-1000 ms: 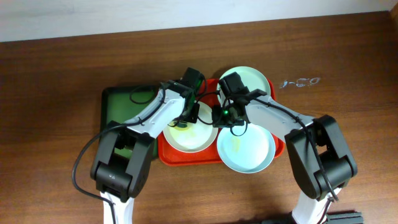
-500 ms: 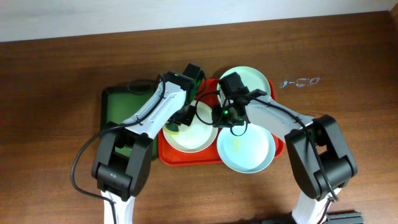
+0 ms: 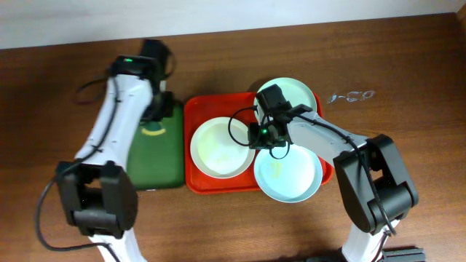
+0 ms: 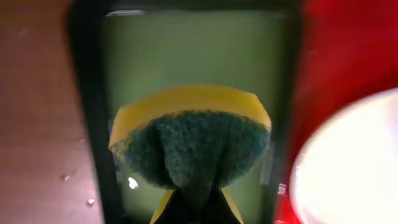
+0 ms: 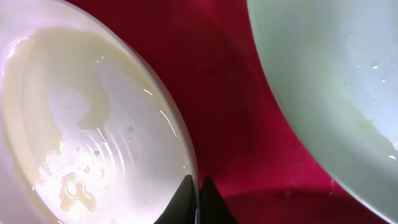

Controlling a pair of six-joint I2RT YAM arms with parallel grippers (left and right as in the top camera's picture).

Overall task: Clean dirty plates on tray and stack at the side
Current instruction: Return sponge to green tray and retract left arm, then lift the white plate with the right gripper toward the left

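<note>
A white plate [image 3: 220,148] lies on the left half of the red-orange tray [image 3: 196,109]. Two mint-blue plates sit at the tray's right: one at the back [image 3: 295,93], one at the front [image 3: 288,175]. My right gripper [image 3: 258,135] is shut on the white plate's right rim; the right wrist view shows its fingers [image 5: 199,186] pinching that rim, the plate [image 5: 74,124] wet with pale yellow smears. My left gripper [image 3: 154,124] is shut on a yellow and green sponge [image 4: 189,134], held over the dark green tray [image 3: 156,156].
The dark green tray [image 4: 93,112] lies directly left of the red-orange tray on the brown wooden table. Small white marks [image 3: 352,95] are on the table at the back right.
My left arm has swung left off the white plate, carrying the sponge over the dark green tray. The right gripper has kept still on the white plate's rim.
</note>
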